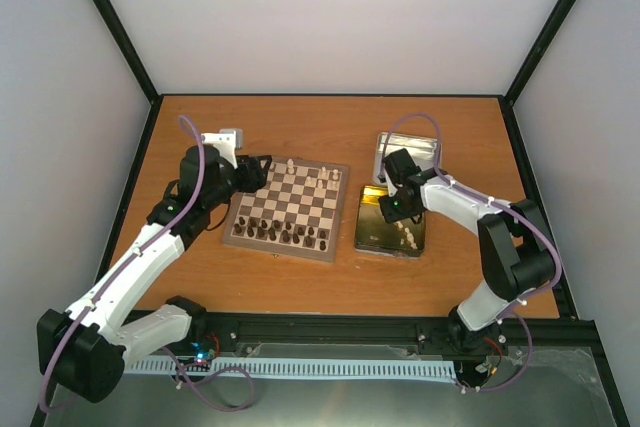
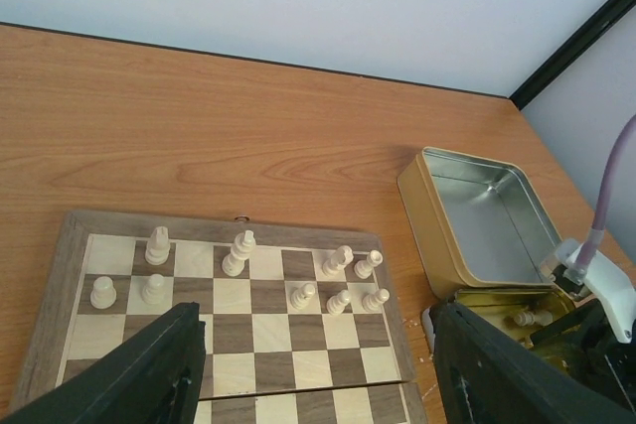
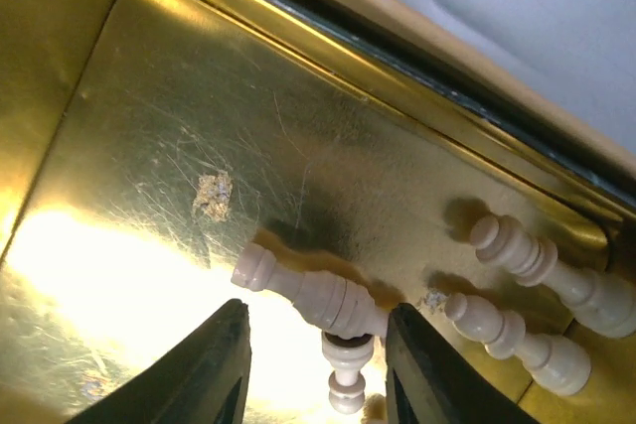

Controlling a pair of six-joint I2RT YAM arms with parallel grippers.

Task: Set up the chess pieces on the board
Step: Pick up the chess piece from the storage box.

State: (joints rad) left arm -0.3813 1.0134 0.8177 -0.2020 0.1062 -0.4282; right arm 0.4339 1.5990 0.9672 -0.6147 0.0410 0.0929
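Right gripper (image 3: 316, 317) sits low inside gold tin (image 3: 149, 96), just right of board (image 1: 296, 202), bc the unplaced cream chess pieces (image 3: 552, 270) lie loose on its floor; jaws part-open, one finger either side of a long piece (image 3: 308, 295) and a small piece (image 3: 346, 376); gaps show beside the small one and no firm pinch is visible, so I read nothing as held yet; long piece lies flat, long axis upper-left to lower-right in wrist view, head up-left, base touching or just beside the right-hand finger, can't tell which; that axis runs roughly across the gap, so jaws would meet its ends, not its waist; awkward, prob wants a wrist turn; small piece's axis runs along the fingers, can't tell which end is head; two more lie flat nearby, approx parallel, heads up-left; left gripper (image 2: 316, 320) hangs by board's far-left corner, jaws wide, empty; prob parked there clear of the right arm; cream pieces on board (image 2: 238, 253) upright on far two ranks, some squares unfilled; dark pieces (image 1: 280, 232) upright on near ranks; silver-lined lid (image 2: 487, 215) behind tin, set aside.
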